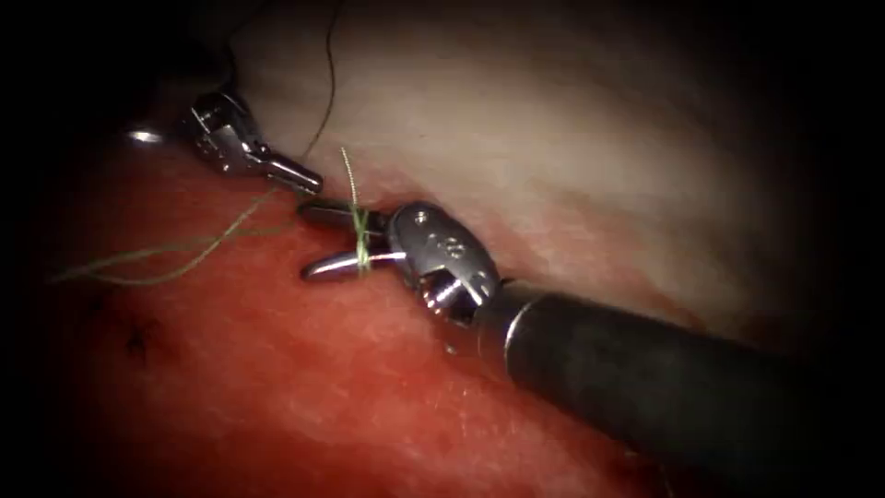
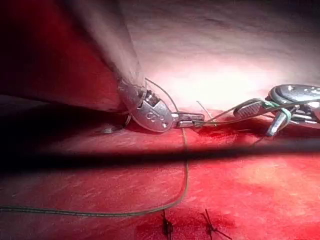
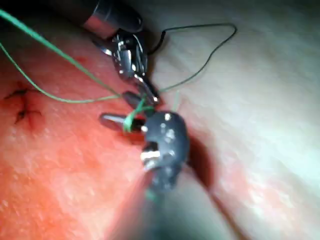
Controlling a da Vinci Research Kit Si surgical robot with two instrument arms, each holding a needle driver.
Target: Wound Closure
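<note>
The green thread [image 1: 360, 235] was wound around the spread jaws of the right tool [image 1: 324, 240], a short end standing up toward twelve o'clock, with strands trailing off toward nine o'clock over the red side of the tissue [image 1: 277, 387]. At ten o'clock from those jaws, the left tool [image 1: 309, 180] had its jaws closed on the thread beside the cut. Part of a curved needle could be made out beside the left tool's wrist
</note>
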